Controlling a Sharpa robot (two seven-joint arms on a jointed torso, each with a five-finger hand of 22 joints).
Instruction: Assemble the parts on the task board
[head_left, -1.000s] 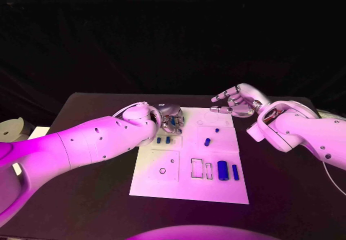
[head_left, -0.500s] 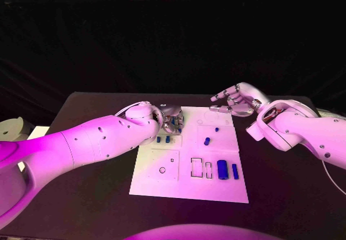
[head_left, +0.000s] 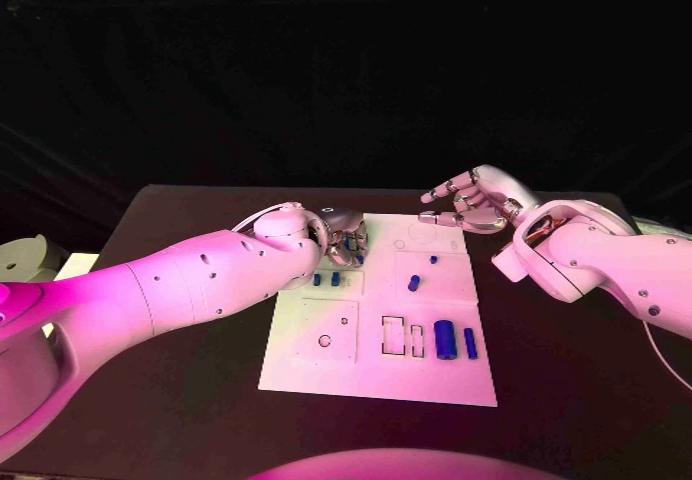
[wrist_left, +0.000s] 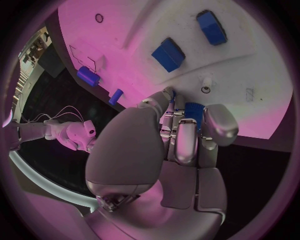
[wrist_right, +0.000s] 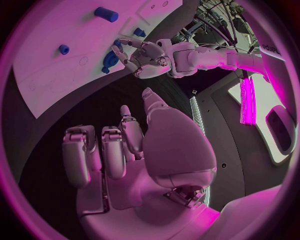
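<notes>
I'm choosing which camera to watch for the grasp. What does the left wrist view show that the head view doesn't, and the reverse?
Left wrist view alone: a close view of the left robot hand with its fingers closing round a small blue part on the white task board.
Head view alone: the whole board.
Both: the long blue cylinder and thin blue bar at the board's near end, the two small blue blocks and the right robot hand, holding nothing.

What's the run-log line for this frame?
left hand: fingers on small blue part at white task board far edge | right hand: empty, curled, off board
</notes>
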